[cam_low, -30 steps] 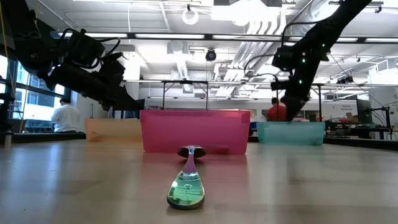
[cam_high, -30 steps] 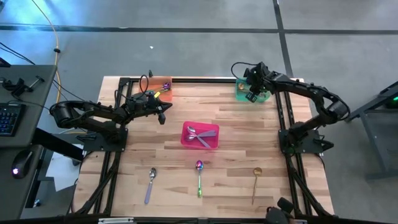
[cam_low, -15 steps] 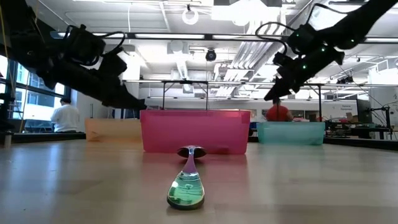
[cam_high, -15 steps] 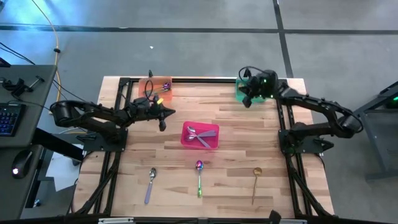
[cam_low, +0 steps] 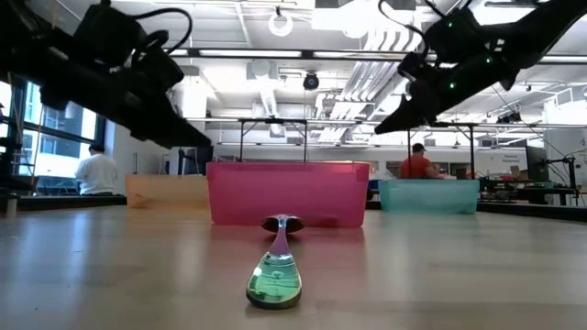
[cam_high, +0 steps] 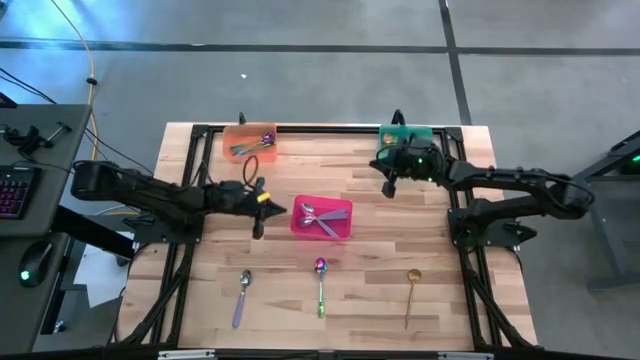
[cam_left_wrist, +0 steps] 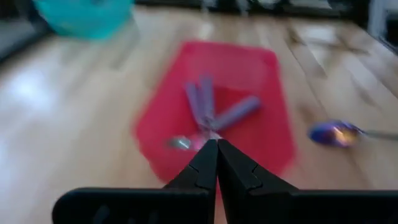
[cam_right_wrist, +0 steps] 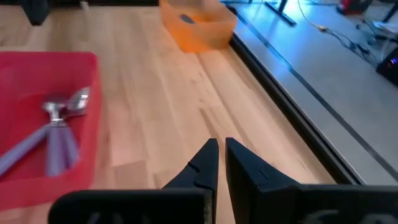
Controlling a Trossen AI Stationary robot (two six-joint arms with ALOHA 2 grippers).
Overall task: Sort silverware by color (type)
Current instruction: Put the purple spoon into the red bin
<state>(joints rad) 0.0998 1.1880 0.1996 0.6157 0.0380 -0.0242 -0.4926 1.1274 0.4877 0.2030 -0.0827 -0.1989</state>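
Left gripper point(cam_high: 258, 212): closed, empty, beside pink bin point(cam_high: 343, 228). Right gripper point(cam_high: 385, 178): nearly closed, empty, near teal bin point(cam_high: 425, 133). Three spoons point(cam_high: 320, 283) loose on table point(cam_high: 380, 250).

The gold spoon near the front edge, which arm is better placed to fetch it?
Probably the right. The gold spoon lies on the right arm's side; the empty right tool is nearer than the left tool, beside the pink bin.
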